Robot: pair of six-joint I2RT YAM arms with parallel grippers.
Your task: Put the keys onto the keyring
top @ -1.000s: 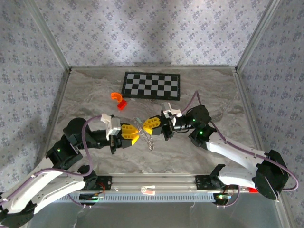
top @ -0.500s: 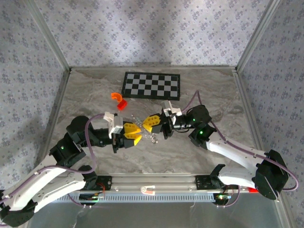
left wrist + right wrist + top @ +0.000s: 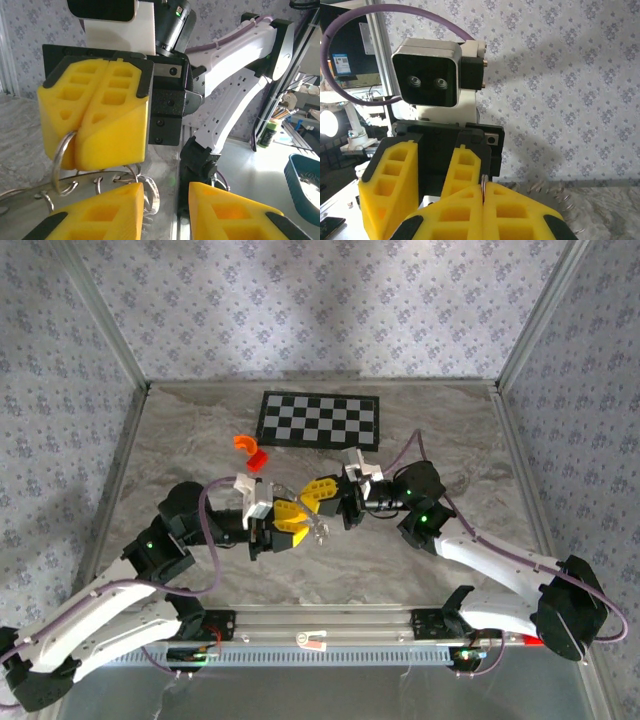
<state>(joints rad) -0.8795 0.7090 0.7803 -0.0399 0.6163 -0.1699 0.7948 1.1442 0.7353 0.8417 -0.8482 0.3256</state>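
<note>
Compared with a second ago, your left gripper (image 3: 290, 521) is sitting farther right and closer in, its yellow fingers now almost meeting the right gripper (image 3: 320, 496) over the middle of the table (image 3: 450, 440), and the left arm's elbow is lying further forward too. Your right gripper is clamping fully closed on the keyring (image 3: 319, 530): in the left wrist view its two fingers (image 3: 115, 125) are pressing flat together with a silvery ring coming out from between them, and a row of small wire loops is trailing off below. In the right wrist view you are seeing the same thin metal edge pinched in the seam of its pads. Your left gripper is standing partly open, its fingers (image 3: 387, 185) clearly apart and nothing showing in the gap between them; the wire loops are running just past the tip of one finger, and whether they are touching it you cannot tell. The keyring is hanging between the two grippers, well above the table. Behind them the checkerboard (image 3: 319, 419) is lying flat near the far wall, with the orange piece (image 3: 245, 443) and the red piece (image 3: 256, 461) just beside its near left corner. Off the table, a dark teal tub (image 3: 302, 182) is sitting low at the edge of the left wrist view; its contents are too blurred to name.
</note>
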